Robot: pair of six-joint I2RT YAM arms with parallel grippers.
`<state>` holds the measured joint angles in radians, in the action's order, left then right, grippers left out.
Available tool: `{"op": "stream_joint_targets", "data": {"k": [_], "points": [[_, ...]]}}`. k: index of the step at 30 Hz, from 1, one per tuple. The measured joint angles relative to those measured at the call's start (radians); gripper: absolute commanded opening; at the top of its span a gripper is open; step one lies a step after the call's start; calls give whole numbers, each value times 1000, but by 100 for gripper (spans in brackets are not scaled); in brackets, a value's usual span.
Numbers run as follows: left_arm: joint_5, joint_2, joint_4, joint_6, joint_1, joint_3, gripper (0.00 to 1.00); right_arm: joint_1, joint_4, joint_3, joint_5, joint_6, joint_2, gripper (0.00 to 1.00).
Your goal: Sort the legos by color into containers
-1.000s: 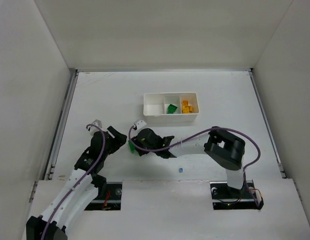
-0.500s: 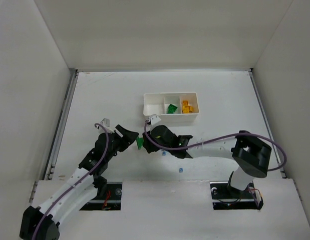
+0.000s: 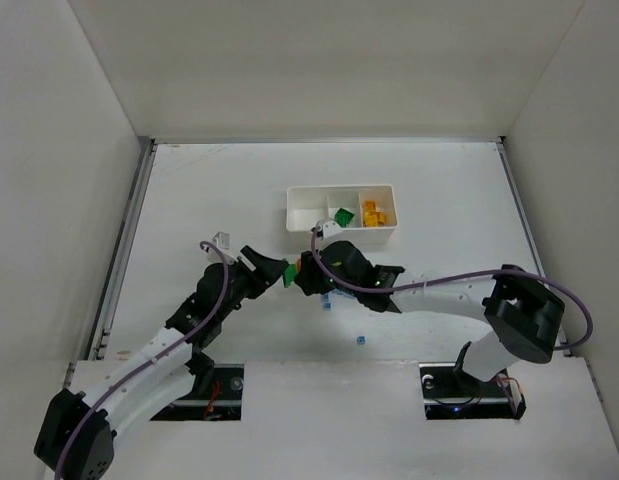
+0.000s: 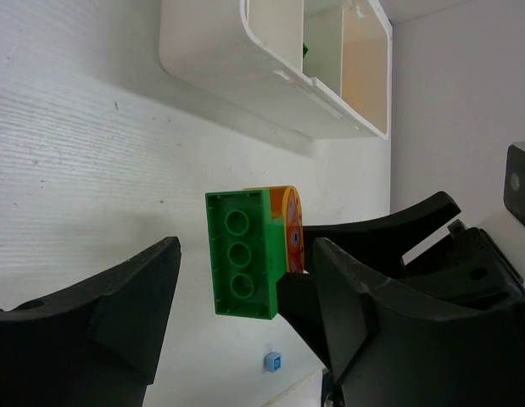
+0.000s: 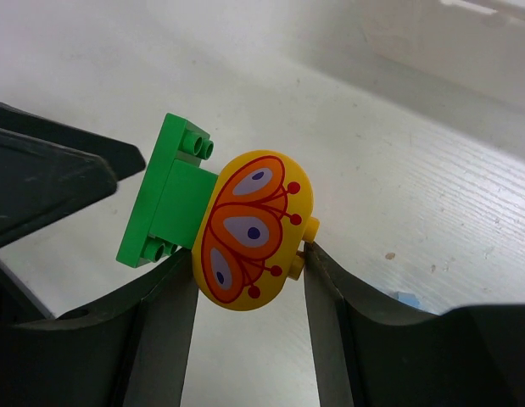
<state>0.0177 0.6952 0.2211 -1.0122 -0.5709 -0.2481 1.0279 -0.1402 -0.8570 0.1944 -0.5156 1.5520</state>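
My right gripper (image 3: 307, 272) (image 5: 249, 254) is shut on a yellow-orange piece (image 5: 249, 227) with a red butterfly print. A green brick (image 5: 169, 203) (image 3: 288, 272) is stuck to that piece, and both are held above the table. My left gripper (image 3: 277, 272) (image 4: 247, 246) is open, with its jaws on either side of the green brick (image 4: 242, 253) and not touching it. The white tray (image 3: 339, 188) stands just beyond. Its middle compartment holds a green lego (image 3: 343, 217) and its right one holds yellow legos (image 3: 373, 213). The left compartment looks empty.
A few tiny light blue bricks lie on the table, some (image 3: 327, 301) under my right arm and one (image 3: 361, 341) near the front edge. White walls enclose the table. The tray's side (image 4: 270, 68) is close ahead in the left wrist view.
My right gripper has carried the joined green and yellow pieces up and right toward the tray. My left gripper has followed alongside and now flanks the green brick.
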Motion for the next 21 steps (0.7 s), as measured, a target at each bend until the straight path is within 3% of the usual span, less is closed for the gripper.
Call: {"op": "stream_joint_targets", "data": {"k": [11,21], "points": [[-3,103,124,-21,-23,0,55,-2,-33,5,-35,-32,-23,31],[1,156,204,-39,-36,0,32,-7,-61,22,-46,-52,-39,31]]}}
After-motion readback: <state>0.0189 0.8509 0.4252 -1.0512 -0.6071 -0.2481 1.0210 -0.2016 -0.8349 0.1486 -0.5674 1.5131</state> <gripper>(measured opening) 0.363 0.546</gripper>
